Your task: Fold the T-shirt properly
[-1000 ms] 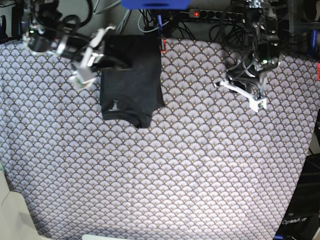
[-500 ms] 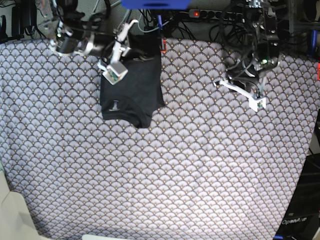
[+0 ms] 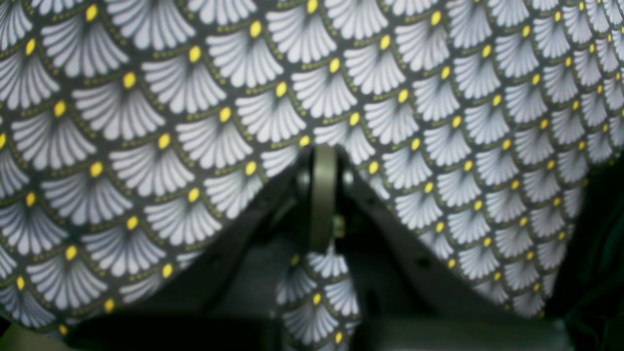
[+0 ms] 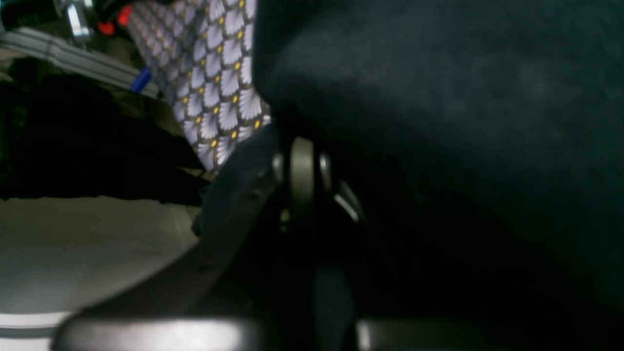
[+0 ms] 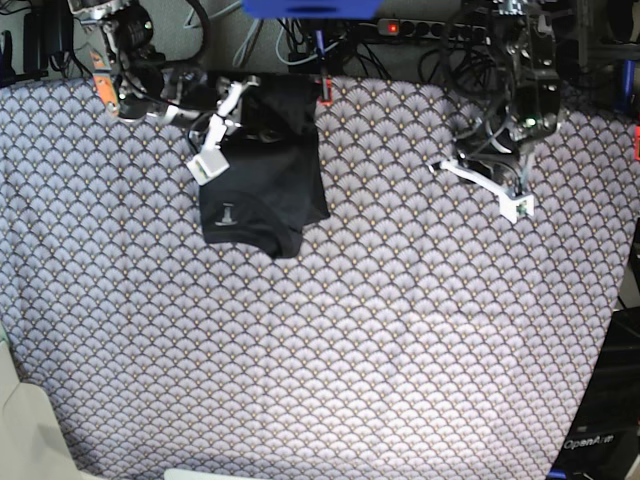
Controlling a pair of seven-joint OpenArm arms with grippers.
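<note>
The black T-shirt (image 5: pixel 265 175) lies folded into a compact rectangle at the back left of the scallop-patterned table cloth (image 5: pixel 350 350), with a small pale mark near its lower left. My right gripper (image 5: pixel 211 163) sits at the shirt's upper left edge. In the right wrist view its jaws meet (image 4: pixel 302 146) right against the dark cloth (image 4: pixel 438 122). I cannot tell whether any cloth is pinched. My left gripper (image 5: pixel 515 205) hangs at the back right, far from the shirt. In the left wrist view it looks shut (image 3: pixel 322 151) and empty well above the patterned cloth (image 3: pixel 146 122).
A power strip and tangled cables (image 5: pixel 420 30) run along the table's back edge. A small red object (image 5: pixel 325 92) sits by the shirt's top right corner. A blue part (image 5: pixel 310 8) overhangs the back. A beige surface (image 5: pixel 20 430) lies at the front left corner.
My right arm swung right from the table's left side to the shirt's upper left edge, then settled a little left and lower. The shirt's top edge now shows. The left arm has not moved.
</note>
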